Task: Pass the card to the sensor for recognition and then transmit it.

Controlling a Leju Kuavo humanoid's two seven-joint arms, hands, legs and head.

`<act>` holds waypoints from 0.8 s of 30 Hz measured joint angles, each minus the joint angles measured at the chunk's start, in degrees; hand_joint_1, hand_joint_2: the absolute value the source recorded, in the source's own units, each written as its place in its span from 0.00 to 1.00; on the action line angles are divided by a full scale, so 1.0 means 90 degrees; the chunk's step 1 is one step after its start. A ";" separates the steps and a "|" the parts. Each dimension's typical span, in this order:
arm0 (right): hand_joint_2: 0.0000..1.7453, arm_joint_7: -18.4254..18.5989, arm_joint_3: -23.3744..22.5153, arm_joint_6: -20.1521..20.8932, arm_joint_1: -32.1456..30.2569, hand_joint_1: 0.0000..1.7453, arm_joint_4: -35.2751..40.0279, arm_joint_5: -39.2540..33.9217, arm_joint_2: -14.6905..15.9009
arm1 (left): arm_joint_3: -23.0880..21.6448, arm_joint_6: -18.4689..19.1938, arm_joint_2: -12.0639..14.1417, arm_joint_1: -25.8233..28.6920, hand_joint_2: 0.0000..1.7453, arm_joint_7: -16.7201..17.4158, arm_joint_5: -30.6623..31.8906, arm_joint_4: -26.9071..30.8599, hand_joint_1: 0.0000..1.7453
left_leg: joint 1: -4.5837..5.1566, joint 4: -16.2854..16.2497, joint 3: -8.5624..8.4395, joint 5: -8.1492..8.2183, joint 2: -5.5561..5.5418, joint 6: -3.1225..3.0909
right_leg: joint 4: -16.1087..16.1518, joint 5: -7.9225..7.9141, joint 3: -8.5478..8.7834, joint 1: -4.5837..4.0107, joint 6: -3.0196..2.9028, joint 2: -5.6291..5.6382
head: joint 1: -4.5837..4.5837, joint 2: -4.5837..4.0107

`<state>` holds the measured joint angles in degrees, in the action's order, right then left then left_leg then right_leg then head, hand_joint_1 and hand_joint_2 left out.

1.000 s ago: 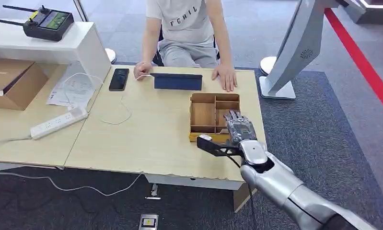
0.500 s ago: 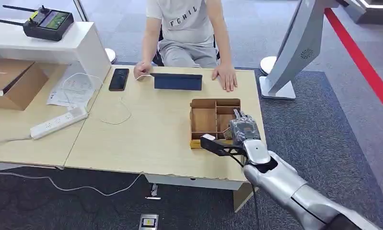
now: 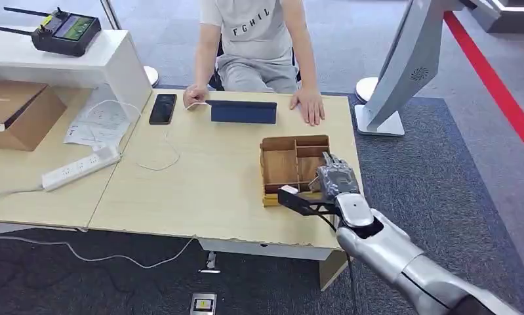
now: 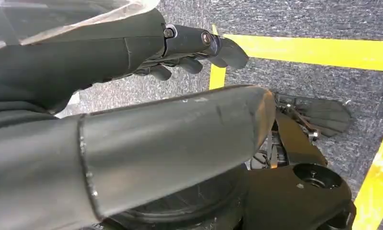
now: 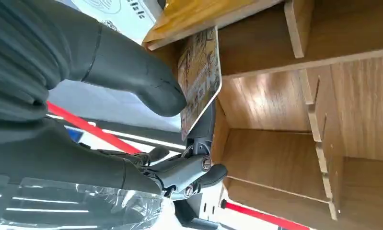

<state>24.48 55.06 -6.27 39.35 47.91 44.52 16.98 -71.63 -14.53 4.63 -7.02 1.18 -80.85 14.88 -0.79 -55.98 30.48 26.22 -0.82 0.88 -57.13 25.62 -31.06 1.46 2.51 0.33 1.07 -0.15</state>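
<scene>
Reaching over the near right corner of the light wooden table (image 3: pixel 200 184), the robot's right hand (image 3: pixel 336 176) sits at the wooden compartment box (image 3: pixel 293 167); up close, its thumb (image 5: pixel 146 81) and a dark finger pinch one patterned card (image 5: pixel 199 79), held on edge just above the box's dividers. One box, with several open compartments; whether any other card lies in them I cannot tell.

The left hand (image 4: pixel 132 120) hangs over grey carpet crossed by yellow floor tape (image 4: pixel 314 50); its fingers (image 4: pixel 199 45) are loosely curled and apart with nothing in them.

Across the table sits one person (image 3: pixel 256 39) in a pale printed T-shirt, both hands on the far edge; between those hands stands one dark flat device (image 3: pixel 243 111), probably the sensor. One black phone (image 3: pixel 162 108) lies to its left; one white cable (image 3: pixel 157 154) trails across the tabletop.

On the adjoining table: one white power strip (image 3: pixel 80 168), one cardboard box (image 3: pixel 20 111), a sheet of paper (image 3: pixel 98 125); on the white shelf (image 3: pixel 108 62) above, one handheld controller with antennas (image 3: pixel 65 29). To the right, one white stand (image 3: pixel 393 72) on the carpet; one red barrier belt runs above the floor beyond.
</scene>
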 joint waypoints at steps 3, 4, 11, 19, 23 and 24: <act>1.00 -0.0014 0.0000 -0.0031 -0.0017 1.00 0.0000 -0.0015 0.0007 | 0.0000 0.0007 0.0000 0.0000 0.00 -0.0014 0.0000 0.0000 0.00 | 0.0000 0.0000 0.0000 0.0000 0.0000 0.0000 | 0.0000 0.0000 -0.0001 0.0000 0.0000 0.0000 | 0.0000 0.0000; 1.00 -0.0022 0.0000 -0.0056 -0.0029 1.00 0.0000 -0.0019 0.0007 | 0.0000 0.0015 0.0000 0.0000 0.00 -0.0022 0.0002 0.0000 0.00 | 0.0000 0.0000 0.0000 0.0000 0.0000 0.0000 | 0.0000 0.0000 -0.0001 0.0000 0.0000 0.0000 | 0.0000 0.0000; 1.00 -0.0080 -0.0007 -0.0182 -0.0122 1.00 0.0000 -0.0073 0.0005 | 0.0000 0.0032 0.0002 -0.0001 0.00 -0.0083 0.0010 0.0000 0.00 | 0.0000 0.0000 0.0001 0.0000 0.0000 0.0000 | 0.0000 0.0000 0.0000 0.0000 0.0000 0.0000 | 0.0000 0.0000; 1.00 -0.0228 -0.0007 -0.0297 -0.0207 1.00 -0.0019 -0.0068 -0.0046 | 0.0000 0.0032 0.0002 -0.0003 0.00 -0.0097 -0.0010 0.0000 0.00 | 0.0000 0.0000 0.0001 0.0000 0.0000 0.0000 | 0.0000 0.0000 0.0000 0.0000 0.0000 0.0000 | 0.0000 0.0000; 1.00 -0.0287 -0.0007 -0.0345 -0.0205 1.00 -0.0049 -0.0032 -0.0085 | 0.0000 0.0029 0.0002 -0.0003 0.00 -0.0097 -0.0027 0.0000 0.00 | 0.0000 0.0000 0.0001 0.0000 0.0000 0.0000 | 0.0000 0.0000 0.0000 0.0000 0.0000 0.0000 | 0.0000 0.0000; 1.00 -0.0296 -0.0007 -0.0357 -0.0203 1.00 -0.0053 -0.0024 -0.0090 | 0.0000 0.0017 0.0002 -0.0003 0.00 -0.0097 -0.0032 0.0000 0.00 | 0.0000 0.0000 0.0001 0.0000 0.0000 0.0000 | 0.0000 0.0000 0.0000 0.0000 0.0000 0.0000 | 0.0000 0.0000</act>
<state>21.81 54.99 -9.49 37.51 47.43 44.30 16.17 -71.63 -14.38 4.66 -7.04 0.31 -81.13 14.88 -0.80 -55.98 30.49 26.23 -0.82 0.89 -57.13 25.62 -31.06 1.45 2.51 0.33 1.07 -0.15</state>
